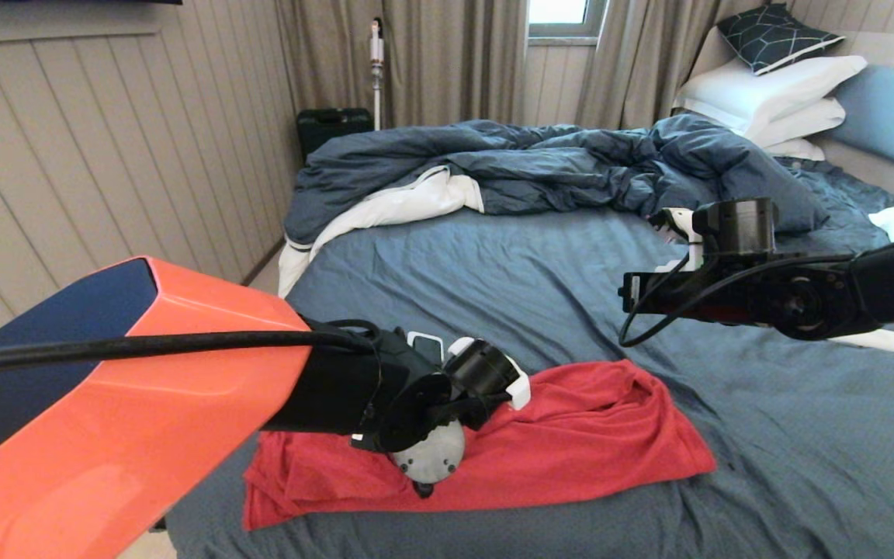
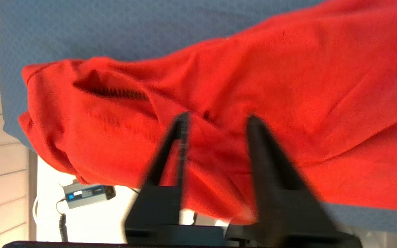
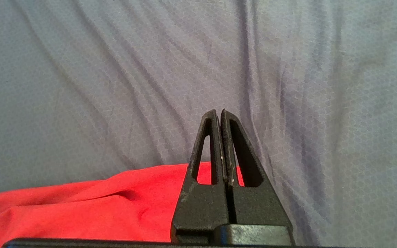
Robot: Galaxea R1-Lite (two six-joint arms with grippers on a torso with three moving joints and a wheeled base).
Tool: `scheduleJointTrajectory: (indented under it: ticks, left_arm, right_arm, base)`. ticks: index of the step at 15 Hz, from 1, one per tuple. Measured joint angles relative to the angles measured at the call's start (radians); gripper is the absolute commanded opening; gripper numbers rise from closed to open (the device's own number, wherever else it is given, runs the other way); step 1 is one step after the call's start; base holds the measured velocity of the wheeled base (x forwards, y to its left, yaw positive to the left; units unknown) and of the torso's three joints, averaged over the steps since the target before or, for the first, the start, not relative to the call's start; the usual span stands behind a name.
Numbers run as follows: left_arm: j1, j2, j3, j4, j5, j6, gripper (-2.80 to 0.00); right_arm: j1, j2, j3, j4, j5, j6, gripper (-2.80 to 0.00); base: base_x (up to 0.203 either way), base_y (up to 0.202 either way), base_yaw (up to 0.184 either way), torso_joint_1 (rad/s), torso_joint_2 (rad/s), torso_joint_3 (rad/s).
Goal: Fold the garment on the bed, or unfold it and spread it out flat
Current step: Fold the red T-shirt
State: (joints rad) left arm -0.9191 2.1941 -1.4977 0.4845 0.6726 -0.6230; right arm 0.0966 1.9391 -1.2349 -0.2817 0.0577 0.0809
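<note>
The garment (image 1: 594, 435), a bright red T-shirt, lies bunched in loose folds near the front edge of the bed (image 1: 493, 272). My left arm's wrist (image 1: 416, 411) is right over the left half of the garment (image 2: 288, 69). In the left wrist view my left gripper (image 2: 217, 119) is open, its two black fingers spread above a ridge of red cloth and closed on nothing. My right gripper (image 3: 218, 112) is shut and empty, hovering over the bare sheet just beyond the garment's (image 3: 81, 206) far right edge; the right arm (image 1: 726, 291) reaches in from the right.
A rumpled dark blue duvet (image 1: 556, 163) with white lining fills the far half of the bed. White pillows (image 1: 773, 93) are stacked at the headboard on the right. Bare slate-blue sheet (image 3: 115, 69) lies between duvet and garment. A small grey device (image 2: 88, 194) sits on the floor below the bed edge.
</note>
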Motion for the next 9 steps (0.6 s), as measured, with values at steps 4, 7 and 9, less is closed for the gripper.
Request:
scheduleJointTrajectory:
  ticks: [4, 7, 9]
  left_arm:
    - [0.013, -0.031, -0.019, -0.001, 0.002, 0.001, 0.0]
    - [0.093, -0.034, -0.039, 0.005, 0.0, 0.01, 0.0]
    - [0.12, -0.022, -0.035, 0.006, -0.005, 0.014, -2.8]
  right_arm:
    - [0.0, 0.001, 0.0, 0.0, 0.0, 0.0, -2.8]
    - [0.001, 0.001, 0.0, 0.0, 0.0, 0.0, -2.8]
    - [0.002, 0.001, 0.0, -0.001, 0.0, 0.0, -2.8]
  base:
    - [0.0, 0.0, 0.0, 0.0, 0.0, 0.0]
    - [0.0, 0.0, 0.0, 0.0, 0.0, 0.0]
    - [0.0, 0.0, 0.0, 0.0, 0.0, 0.0]
